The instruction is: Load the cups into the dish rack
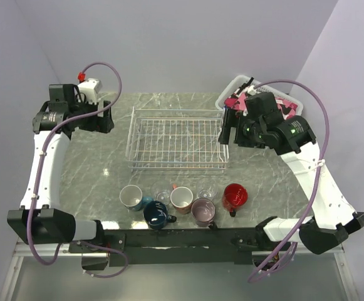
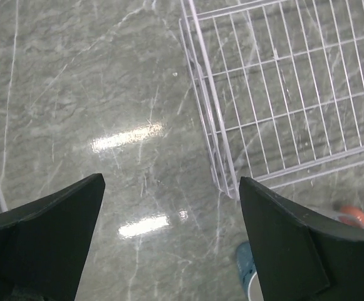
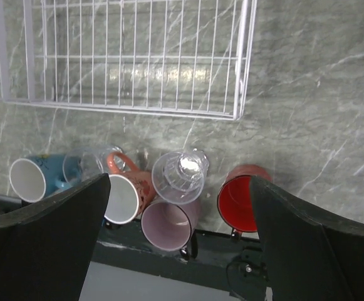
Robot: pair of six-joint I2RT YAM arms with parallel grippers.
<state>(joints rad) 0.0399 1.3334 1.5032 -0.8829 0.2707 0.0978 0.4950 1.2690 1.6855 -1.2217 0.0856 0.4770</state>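
One rectangular wire-grid dish rack (image 1: 176, 165).

Dish rack (image 1: 176, 164) open above (cups (image 1: 182, 199) clustered).

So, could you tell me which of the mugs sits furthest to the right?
The red mug: it ends the row on the right, with the mauve mug next on its left.

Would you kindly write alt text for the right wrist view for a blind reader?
An empty wire dish rack lies on a grey marble table, with a teal-blue mug, a salmon-orange mug, a mauve-pink mug, a red mug and two clear glasses beside it. Two dark fingers, spread apart, frame the lower corners.
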